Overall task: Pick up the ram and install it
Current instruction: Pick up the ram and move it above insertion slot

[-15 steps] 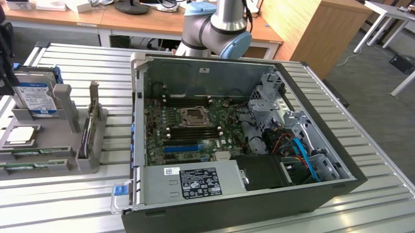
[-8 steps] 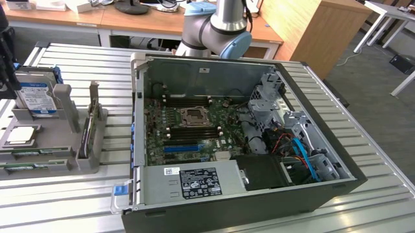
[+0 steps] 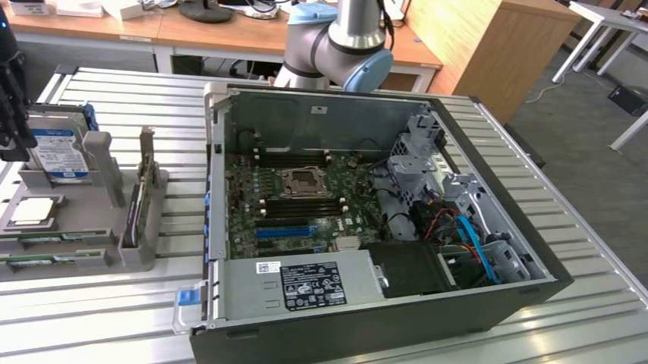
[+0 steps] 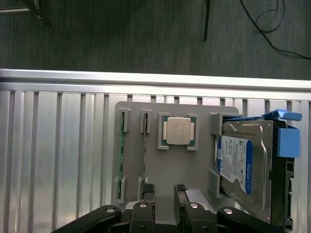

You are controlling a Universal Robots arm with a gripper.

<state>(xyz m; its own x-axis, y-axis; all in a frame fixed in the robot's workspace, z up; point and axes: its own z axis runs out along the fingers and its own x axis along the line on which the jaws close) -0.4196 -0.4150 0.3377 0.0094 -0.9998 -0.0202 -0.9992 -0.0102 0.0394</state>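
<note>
Two ram sticks stand on edge in the slots of a grey holder [image 4: 170, 174]: one ram [image 4: 120, 155] nearer the holder's edge, the other ram [image 4: 144, 155] beside the CPU. In the exterior view they are thin green strips [image 3: 45, 241] at the holder's front. My gripper [image 4: 164, 188] hovers over the holder, open, with nothing between its fingers. One fingertip [image 4: 148, 186] is close to the end of the second ram stick. In the exterior view the gripper [image 3: 14, 129] hangs at the far left above the holder. The open computer case [image 3: 218, 189] shows a motherboard with black memory slots [image 3: 299, 205].
On the holder also sit a CPU [image 4: 177, 131], a silver hard drive with a blue label [image 4: 238, 165] and a card with a metal bracket [image 3: 142, 189]. Everything rests on a ribbed metal table [image 3: 567, 303]. The arm's base [image 3: 339, 45] stands behind the case.
</note>
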